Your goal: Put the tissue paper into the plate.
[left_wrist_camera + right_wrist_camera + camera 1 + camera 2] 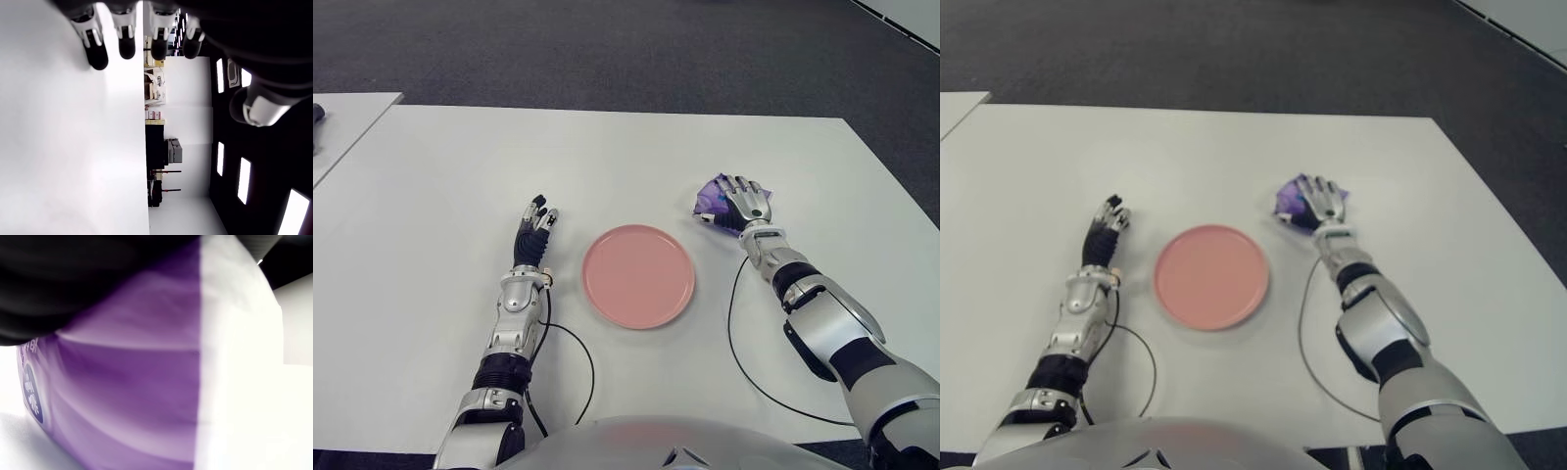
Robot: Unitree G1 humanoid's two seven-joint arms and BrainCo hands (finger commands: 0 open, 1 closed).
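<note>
On the table (pixel 607 157), right of the pink plate (pixel 638 275), my right hand (pixel 745 205) rests over the purple tissue pack (pixel 711 196), so I'd grip it and lift cleanly before swinging left, while the left hand (pixel 534 235) shows open beside the plate's left.

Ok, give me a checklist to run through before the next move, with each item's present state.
1. Right hand over the tissue pack: ok, it covers the pack on the table.
2. Grasp closed on the pack: cannot tell; the right wrist view shows only purple wrapper close up.
3. Plate empty: ok.
4. Path from pack to plate: ok, only bare table between them.
5. Left hand out of the way: ok, fingers open, left of the plate.
</note>
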